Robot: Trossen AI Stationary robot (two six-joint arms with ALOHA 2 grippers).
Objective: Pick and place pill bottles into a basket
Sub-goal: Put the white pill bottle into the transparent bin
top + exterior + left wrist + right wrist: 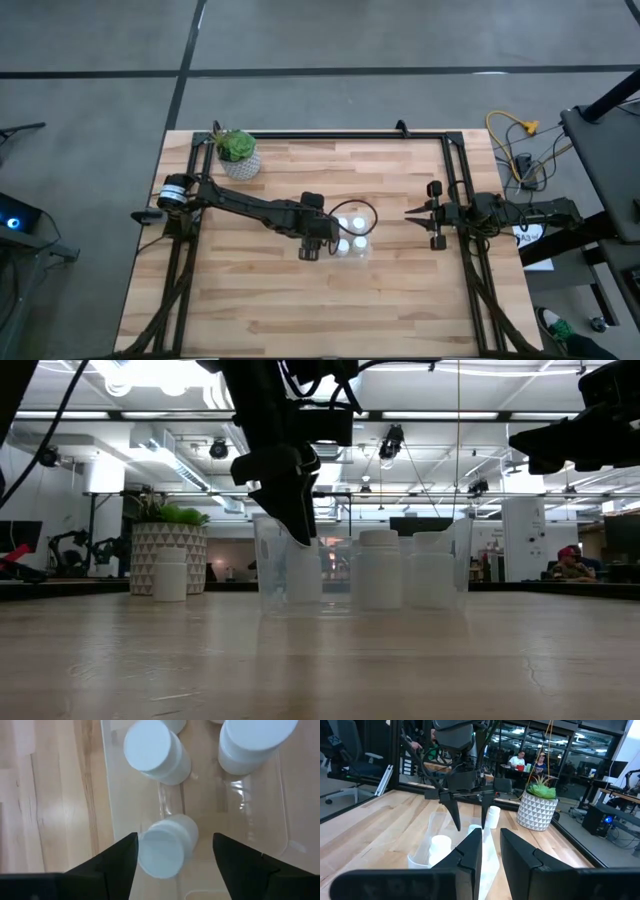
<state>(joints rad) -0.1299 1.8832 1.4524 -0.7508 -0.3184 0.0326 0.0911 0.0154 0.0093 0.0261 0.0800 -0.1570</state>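
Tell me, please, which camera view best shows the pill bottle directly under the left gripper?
The left wrist view: the pill bottle stands in the basket between the open left gripper fingers, untouched. The high view shows only white caps beside the arm; the low view hides its top behind the fingers; the right wrist view shows it distantly.

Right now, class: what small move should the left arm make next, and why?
Probably lift straight up out of the basket. The left gripper is open, and the bottle between its fingers already sits inside the basket. One bottle by the plant pot remains outside.
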